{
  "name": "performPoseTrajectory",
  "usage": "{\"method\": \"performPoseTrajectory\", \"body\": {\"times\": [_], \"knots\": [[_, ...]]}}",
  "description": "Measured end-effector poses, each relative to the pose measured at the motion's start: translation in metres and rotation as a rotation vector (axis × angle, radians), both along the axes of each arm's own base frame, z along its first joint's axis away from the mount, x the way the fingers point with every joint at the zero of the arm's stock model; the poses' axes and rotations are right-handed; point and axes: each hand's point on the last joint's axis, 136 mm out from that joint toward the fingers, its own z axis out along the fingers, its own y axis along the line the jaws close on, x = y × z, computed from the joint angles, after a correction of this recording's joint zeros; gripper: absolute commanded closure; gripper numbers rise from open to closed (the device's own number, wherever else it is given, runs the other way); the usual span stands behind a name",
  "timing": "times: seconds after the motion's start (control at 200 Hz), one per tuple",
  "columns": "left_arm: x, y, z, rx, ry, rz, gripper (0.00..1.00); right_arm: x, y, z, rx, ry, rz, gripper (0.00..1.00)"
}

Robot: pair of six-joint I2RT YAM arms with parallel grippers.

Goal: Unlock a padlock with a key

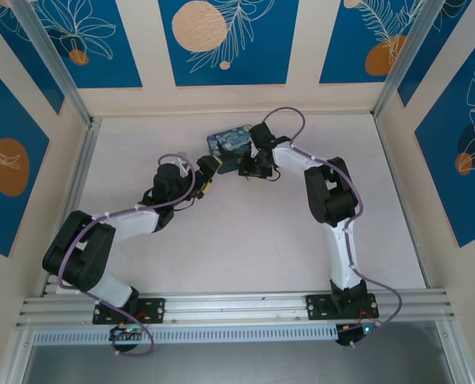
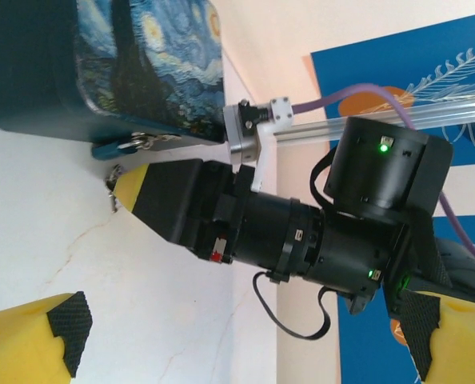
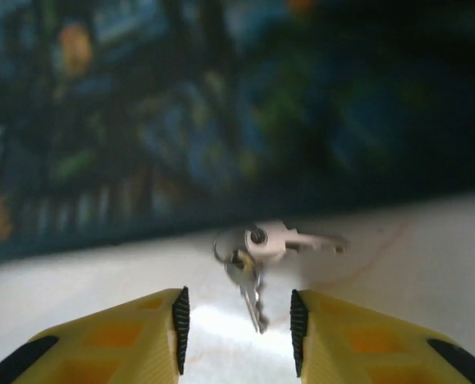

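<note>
In the left wrist view the small bluish padlock (image 2: 114,149) lies on the white table against the foot of the starry-night box (image 2: 141,64), its silvery shackle pointing right. Just below it the right gripper's yellow fingertip (image 2: 132,184) touches down beside the key bunch (image 2: 112,181). In the right wrist view two silvery keys (image 3: 257,264) on a ring lie on the table before the box, one key pointing between the open fingers of my right gripper (image 3: 239,330), untouched by either pad. My left gripper (image 2: 245,344) stands wide open, holding nothing. From above, the left gripper (image 1: 208,178) and right gripper (image 1: 245,170) meet at the box (image 1: 225,144).
The box stands at the back middle of the white table (image 1: 261,240). Aluminium rails and blue-patterned walls (image 1: 221,40) close the table in on three sides. The right arm's wrist (image 2: 301,232) crosses close in front of the left gripper.
</note>
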Motion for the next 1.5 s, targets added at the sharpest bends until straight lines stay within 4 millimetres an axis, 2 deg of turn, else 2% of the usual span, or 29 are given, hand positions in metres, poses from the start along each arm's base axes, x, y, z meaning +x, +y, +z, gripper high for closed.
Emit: {"method": "performPoseTrajectory", "body": {"times": [0.15,0.31,0.395,0.525,0.57,0.71,0.855,0.96,1.14,1.275,1.425,1.5], "knots": [[-0.002,0.0,-0.007,0.009,0.028,-0.011,0.0,0.011,0.007,-0.003,-0.054,-0.029,0.04,0.56],[-0.002,-0.001,-0.015,0.012,0.047,-0.015,0.0,0.014,0.01,-0.005,-0.119,-0.041,0.069,0.62],[-0.002,-0.001,-0.017,0.013,0.052,-0.018,0.0,0.014,0.009,-0.006,-0.152,-0.053,0.077,0.72],[-0.003,-0.002,-0.017,0.012,0.054,-0.023,0.0,0.013,0.004,-0.007,-0.17,-0.07,0.064,0.99],[-0.003,-0.002,-0.017,0.012,0.054,-0.025,0.0,0.01,0.003,-0.005,-0.165,-0.074,0.058,1.0],[-0.003,-0.002,-0.019,0.016,0.061,-0.025,0.0,-0.016,-0.002,-0.004,-0.135,-0.047,0.044,1.0],[-0.008,0.001,-0.026,0.04,0.093,-0.028,0.0,-0.073,-0.016,0.0,-0.082,0.036,0.036,1.0],[-0.014,0.001,-0.025,0.052,0.109,-0.042,0.0,-0.113,-0.017,0.024,0.048,0.055,0.044,1.0],[-0.027,-0.008,-0.021,0.03,0.131,-0.11,0.0,-0.153,-0.009,0.093,0.403,-0.01,0.1,1.0],[-0.038,-0.026,-0.017,-0.02,0.149,-0.177,0.0,-0.162,-0.018,0.121,0.598,-0.029,0.102,1.0],[-0.049,-0.053,-0.023,-0.092,0.194,-0.225,0.01,-0.158,-0.025,0.131,0.713,-0.008,0.05,1.0],[-0.054,-0.068,-0.028,-0.126,0.225,-0.239,0.07,-0.155,-0.025,0.134,0.757,0.02,0.004,1.0]]}}
